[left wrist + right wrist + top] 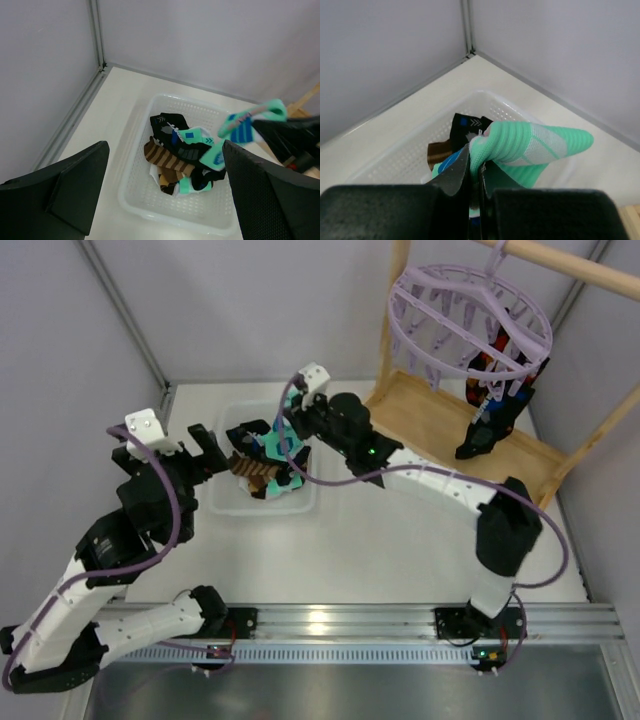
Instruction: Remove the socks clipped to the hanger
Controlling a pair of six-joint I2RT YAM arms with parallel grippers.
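Right hand [475, 165] pinches a teal sock [530, 145]; below it, a basket [225, 502] of socks [175, 160]; left hand [165, 200] spread; dark socks [490, 420] left clipped on hanger [440, 300].

The white-and-black left arm [100, 560] folds sharply at its elbow and reaches forward, and its black two-finger left gripper [210, 458] has its jaws spread wide with nothing between them. The white-and-black right arm [440, 485] stretches far across toward the left side, wrist nearly level. Its black right gripper [472, 172] is pinched tight on a mint-green knitted sock [530, 145].
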